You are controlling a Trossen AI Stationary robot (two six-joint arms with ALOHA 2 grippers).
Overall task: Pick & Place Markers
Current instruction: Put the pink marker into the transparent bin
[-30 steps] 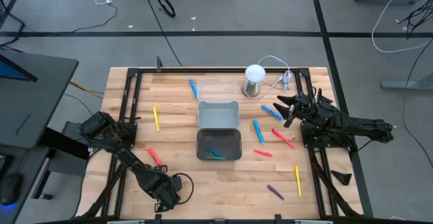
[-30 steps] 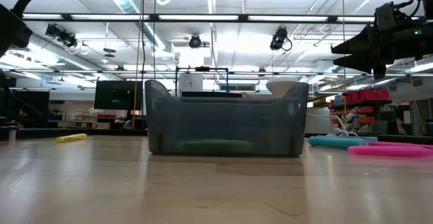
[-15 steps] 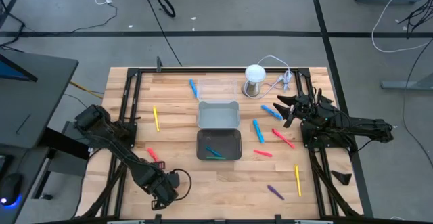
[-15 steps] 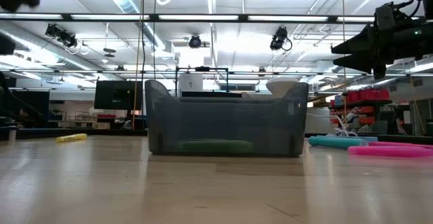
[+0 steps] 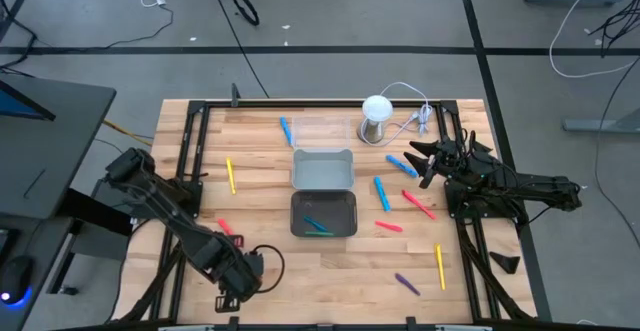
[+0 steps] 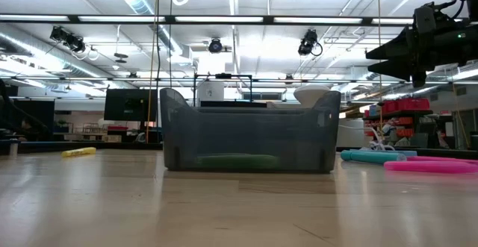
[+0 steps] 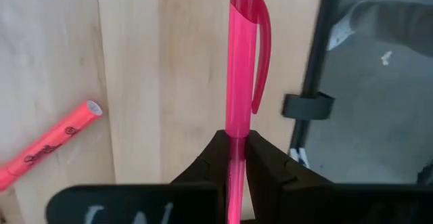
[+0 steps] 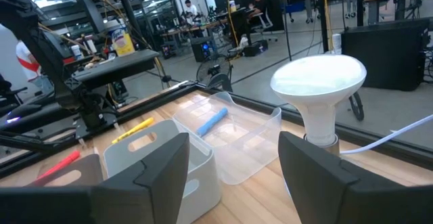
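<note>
My left gripper [image 5: 237, 279] hangs over the table's near left corner, shut on a pink marker [image 7: 241, 61] with a clip cap. Another red-pink marker [image 7: 51, 143] lies flat on the wood below it [image 5: 227, 228]. More markers lie flat on the table: a yellow one [image 5: 231, 175], blue ones [image 5: 381, 193], pink ones [image 5: 418, 203] and a purple one [image 5: 406, 283]. Green and blue markers lie in the dark grey tray [image 5: 296, 214]. My right gripper [image 5: 420, 161] waits open and level at the right edge, touching nothing. My left gripper pinches the pink marker's barrel [image 7: 237, 126] between its two fingers, away from the capped end [image 7: 247, 14]. The fingers come from above and point steeply down, across the marker. The marker sticks out past the fingertips, cap end sideways, clear of the table.
A lighter grey tray [image 5: 323, 155] stands just beyond the dark one, and a clear tray [image 5: 335, 131] with a blue marker [image 5: 286, 131] lies behind that. A white-domed cylinder [image 5: 375, 119] with a cable stands at the far right. Black frame rails [image 5: 190, 171] run along both sides.
My left gripper has gone up from the table's near left corner, still shut on the pink marker, which is lifted clear of the wood. In the low view the left arm has risen out of the picture's top left.
</note>
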